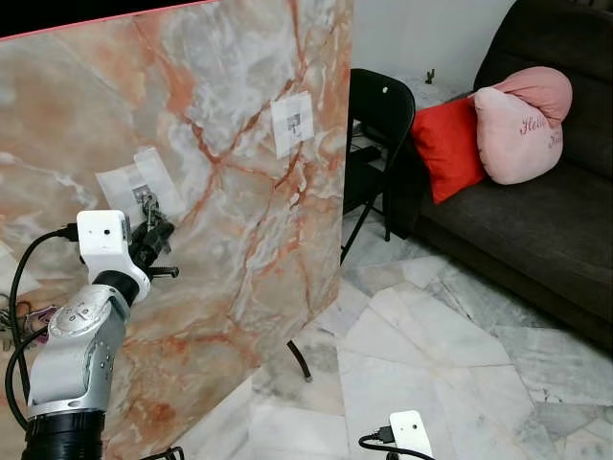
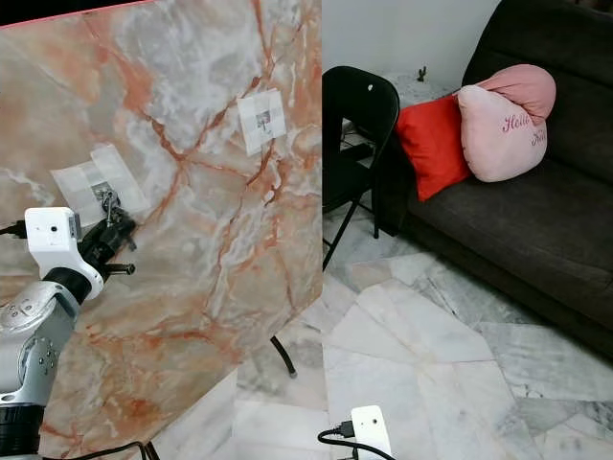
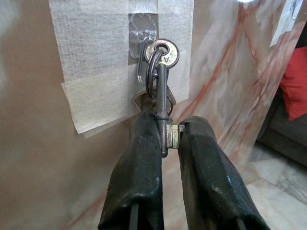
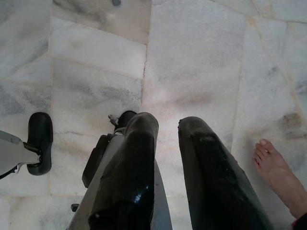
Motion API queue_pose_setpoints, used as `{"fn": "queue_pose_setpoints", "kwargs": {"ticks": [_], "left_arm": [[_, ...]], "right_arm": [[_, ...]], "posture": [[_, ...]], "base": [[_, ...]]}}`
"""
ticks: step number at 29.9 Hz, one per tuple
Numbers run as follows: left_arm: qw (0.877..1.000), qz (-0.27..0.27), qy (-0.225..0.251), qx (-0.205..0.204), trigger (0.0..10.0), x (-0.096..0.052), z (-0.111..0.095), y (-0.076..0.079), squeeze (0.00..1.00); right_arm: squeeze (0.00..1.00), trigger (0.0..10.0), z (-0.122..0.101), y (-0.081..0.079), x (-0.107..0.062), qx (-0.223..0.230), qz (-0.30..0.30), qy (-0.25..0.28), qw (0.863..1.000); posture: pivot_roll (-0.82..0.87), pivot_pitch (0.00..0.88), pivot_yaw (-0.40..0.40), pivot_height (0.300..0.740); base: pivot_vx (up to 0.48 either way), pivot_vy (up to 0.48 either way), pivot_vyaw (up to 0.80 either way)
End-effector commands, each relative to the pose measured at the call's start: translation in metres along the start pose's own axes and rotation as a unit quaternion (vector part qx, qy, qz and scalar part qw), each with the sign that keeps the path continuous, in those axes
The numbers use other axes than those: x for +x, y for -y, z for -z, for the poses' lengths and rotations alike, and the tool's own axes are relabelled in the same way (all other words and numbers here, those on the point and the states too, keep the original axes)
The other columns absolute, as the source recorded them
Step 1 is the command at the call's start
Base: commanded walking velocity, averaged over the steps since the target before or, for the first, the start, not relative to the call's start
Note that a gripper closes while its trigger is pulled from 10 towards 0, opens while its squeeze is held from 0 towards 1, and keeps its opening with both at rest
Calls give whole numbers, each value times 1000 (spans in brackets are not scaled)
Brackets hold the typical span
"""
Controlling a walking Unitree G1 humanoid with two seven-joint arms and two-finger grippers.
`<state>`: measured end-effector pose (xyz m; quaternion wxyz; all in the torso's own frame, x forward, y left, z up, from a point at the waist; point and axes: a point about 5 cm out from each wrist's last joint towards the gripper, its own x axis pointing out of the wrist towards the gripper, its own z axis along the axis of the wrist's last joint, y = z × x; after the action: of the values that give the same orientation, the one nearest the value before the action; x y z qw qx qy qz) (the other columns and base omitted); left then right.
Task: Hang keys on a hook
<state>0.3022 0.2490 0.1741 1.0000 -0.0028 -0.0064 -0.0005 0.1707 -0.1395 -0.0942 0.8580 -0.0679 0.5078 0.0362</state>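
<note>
Step in hand: getting the key ring seated on the hook, by my reading, and then letting go.
Left gripper [image 3: 165,136]: raised to the marble panel [image 1: 230,115], its jaws clenched on the shank of the long key.
Keys [image 3: 160,79]: a small bunch on a ring, held up against the panel; the long key's round head and the ring lie right at the hook, a second key hangs behind.
Hook [image 3: 141,45]: clear plastic, taped to the panel under strips of pale tape [image 3: 96,72]. Whether the ring is already over the hook's tip cannot be told for sure.
How to do it well: keep the ring flat to the panel, lower it gently until the hook takes the weight, and only then loosen the hold. Pull straight back, so the fingers [image 3: 139,163] do not drag the bunch off.
Risk: the hook is only taped; a hard push or tug may peel it.
Right gripper [image 4: 165,143]: hangs idle above the marble floor [image 4: 201,52], its jaws a little parted and empty; a person's bare foot [image 4: 276,170] is near.
</note>
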Motion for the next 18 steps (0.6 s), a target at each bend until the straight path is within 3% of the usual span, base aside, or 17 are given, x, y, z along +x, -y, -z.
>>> {"fn": "queue_pose_setpoints", "kwargs": {"ticks": [1, 6, 18], "left_arm": [[996, -76, 49, 19, 10000, -8, -21, -27, 0], [992, -100, 57, 51, 10000, -9, -24, -34, 0], [991, -99, 53, 78, 10000, -13, -19, -34, 0]], "right_arm": [[0, 10000, -2, 1, 0, -1, 2, 5, 1000], [0, 10000, -2, 1, 0, -1, 3, 5, 1000], [0, 10000, -2, 1, 0, 0, 5, 7, 1000]], "posture": [[79, 0, -46, 728], [78, 0, -46, 728], [77, 0, -45, 728]], "base": [[0, 0, 0], [0, 0, 0], [0, 0, 0]]}}
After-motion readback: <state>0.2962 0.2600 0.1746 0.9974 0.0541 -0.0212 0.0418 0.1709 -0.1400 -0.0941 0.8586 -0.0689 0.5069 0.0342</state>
